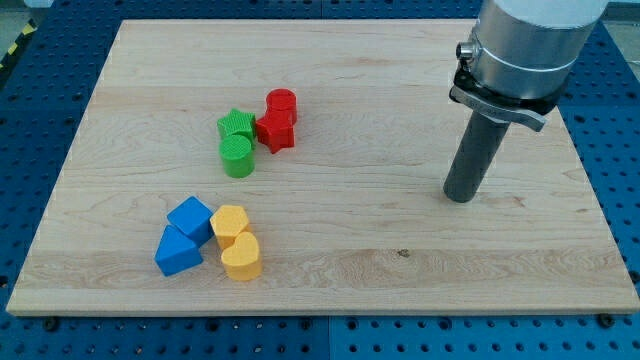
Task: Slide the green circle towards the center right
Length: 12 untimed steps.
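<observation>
Yellow blocks (237, 243), blue blocks (183, 237) nearest you. Green circle (237, 156) touches green star (237, 125), by red blocks (277, 120). Tip (459, 196) well right, touching nothing; no pincer on rod.

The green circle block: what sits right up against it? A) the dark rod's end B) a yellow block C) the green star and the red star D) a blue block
C: the green circle sits just below the green star and beside the red star, packed together, while my tip stands far off toward the view's right and the blue and yellow blocks lie lower down.
</observation>
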### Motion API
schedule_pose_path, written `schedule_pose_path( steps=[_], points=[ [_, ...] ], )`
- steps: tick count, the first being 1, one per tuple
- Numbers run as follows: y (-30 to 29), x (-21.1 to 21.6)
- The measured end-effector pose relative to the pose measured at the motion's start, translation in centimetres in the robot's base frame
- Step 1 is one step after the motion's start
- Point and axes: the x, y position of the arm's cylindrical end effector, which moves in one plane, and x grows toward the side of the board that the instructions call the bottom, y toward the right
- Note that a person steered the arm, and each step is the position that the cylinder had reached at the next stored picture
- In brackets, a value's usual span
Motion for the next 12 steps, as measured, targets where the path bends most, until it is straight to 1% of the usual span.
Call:
schedule_pose_path(
  steps=[1, 2, 4, 5, 7, 9, 10, 11, 12],
  points=[
    [-0.5, 0.0],
    [-4.5, 0.0],
    [-6.3, -0.2],
    [-9.5, -1.7],
    [-12.4, -2.2],
    [-20.6, -0.2],
    [-25.1, -0.2],
    [-28.4, -0.7],
    [-29.0, -1.3]
  ],
)
